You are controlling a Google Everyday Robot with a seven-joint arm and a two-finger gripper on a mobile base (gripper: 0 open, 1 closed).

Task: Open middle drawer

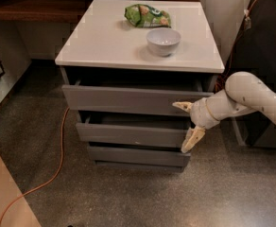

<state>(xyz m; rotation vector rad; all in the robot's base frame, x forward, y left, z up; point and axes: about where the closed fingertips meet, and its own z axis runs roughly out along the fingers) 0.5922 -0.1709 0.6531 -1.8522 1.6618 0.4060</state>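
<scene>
The middle drawer (131,132) is a wide, shallow grey drawer with a flat handleless front, second of three in the white-topped cabinet (105,46). It stands pulled out a little, with a dark gap above its front. My gripper (187,123) is open at the cabinet's right front. Its upper finger (181,106) lies against the top drawer's (128,98) right end. Its lower finger (192,139) hangs at the middle drawer's right end. The white arm (251,96) reaches in from the right.
A white bowl (163,41) and a green snack bag (146,15) sit on the cabinet top. The bottom drawer (135,155) is below. An orange cable (53,171) trails on the speckled floor at left. A dark unit (265,56) stands at right.
</scene>
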